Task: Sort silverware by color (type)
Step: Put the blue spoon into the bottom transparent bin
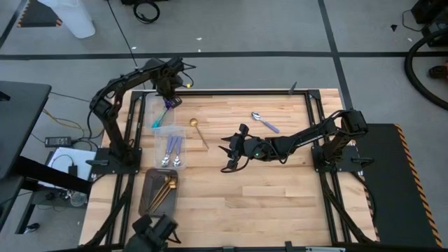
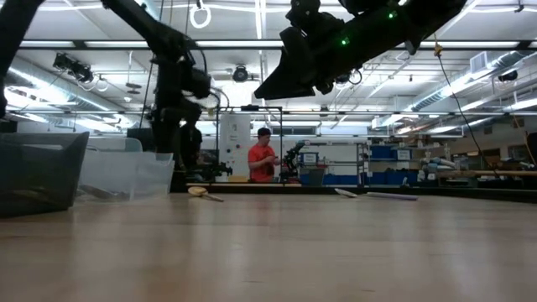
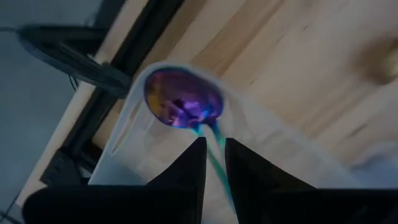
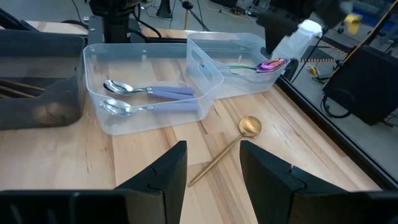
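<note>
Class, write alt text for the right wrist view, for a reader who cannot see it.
A gold spoon lies loose on the wooden table just ahead of the right gripper, whose jaws are open. Behind it, one clear bin holds two silver spoons with lilac handles; a second bin holds a purple spoon, gripped by the left gripper.

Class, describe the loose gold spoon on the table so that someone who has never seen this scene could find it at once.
Start at the wooden table and find the clear plastic bin holding two silver spoons on its left side. Just beside that bin, on bare wood, lies the gold spoon. It is the only gold one outside a container; the other loose spoon is silver with a lilac handle.
</note>
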`<state>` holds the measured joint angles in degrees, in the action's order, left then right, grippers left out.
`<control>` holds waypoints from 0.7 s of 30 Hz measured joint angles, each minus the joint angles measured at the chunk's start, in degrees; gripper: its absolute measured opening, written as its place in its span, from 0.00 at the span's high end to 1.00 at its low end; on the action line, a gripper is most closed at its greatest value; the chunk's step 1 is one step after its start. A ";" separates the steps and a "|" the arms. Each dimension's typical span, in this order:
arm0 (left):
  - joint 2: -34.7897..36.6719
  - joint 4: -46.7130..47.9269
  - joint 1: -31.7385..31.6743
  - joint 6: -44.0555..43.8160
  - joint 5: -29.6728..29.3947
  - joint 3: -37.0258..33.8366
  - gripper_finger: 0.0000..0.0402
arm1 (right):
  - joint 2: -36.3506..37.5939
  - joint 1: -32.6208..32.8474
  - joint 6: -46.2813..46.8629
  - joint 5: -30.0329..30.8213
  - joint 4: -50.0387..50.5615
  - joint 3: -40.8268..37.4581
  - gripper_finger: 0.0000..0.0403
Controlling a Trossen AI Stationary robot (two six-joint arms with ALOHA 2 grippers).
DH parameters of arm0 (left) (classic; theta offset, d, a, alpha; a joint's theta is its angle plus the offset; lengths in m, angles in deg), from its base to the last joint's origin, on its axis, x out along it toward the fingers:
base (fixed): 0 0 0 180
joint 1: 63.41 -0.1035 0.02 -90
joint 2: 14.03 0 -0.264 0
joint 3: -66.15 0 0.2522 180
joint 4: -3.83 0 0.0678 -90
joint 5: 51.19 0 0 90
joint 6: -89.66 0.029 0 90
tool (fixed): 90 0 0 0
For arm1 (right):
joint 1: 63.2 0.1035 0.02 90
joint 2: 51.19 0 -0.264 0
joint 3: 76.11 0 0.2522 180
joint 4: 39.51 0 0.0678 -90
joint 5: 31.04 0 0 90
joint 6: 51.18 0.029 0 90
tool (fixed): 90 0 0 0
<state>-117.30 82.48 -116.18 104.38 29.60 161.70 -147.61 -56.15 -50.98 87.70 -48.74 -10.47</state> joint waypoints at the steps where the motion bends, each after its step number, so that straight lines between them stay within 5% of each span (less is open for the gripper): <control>1: 1.13 -0.10 0.92 -0.62 0.02 0.07 0.84 | 0.00 -0.02 0.02 0.28 0.19 0.00 0.61; 8: 7.37 -4.40 8.99 -0.42 1.44 -0.99 0.84 | 0.02 -1.44 5.39 11.79 14.50 0.00 0.61; 12: 11.18 -13.27 12.77 0.86 7.87 -6.25 0.84 | 0.02 -6.57 13.90 8.26 27.46 -0.13 0.61; 21: 18.83 -23.18 20.50 0.89 8.59 -15.69 0.84 | 0.02 -16.31 15.73 0.05 25.58 -6.32 0.61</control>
<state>-98.47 59.30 -95.68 105.27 38.18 146.01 -147.59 -72.46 -35.24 87.75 -23.16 -16.79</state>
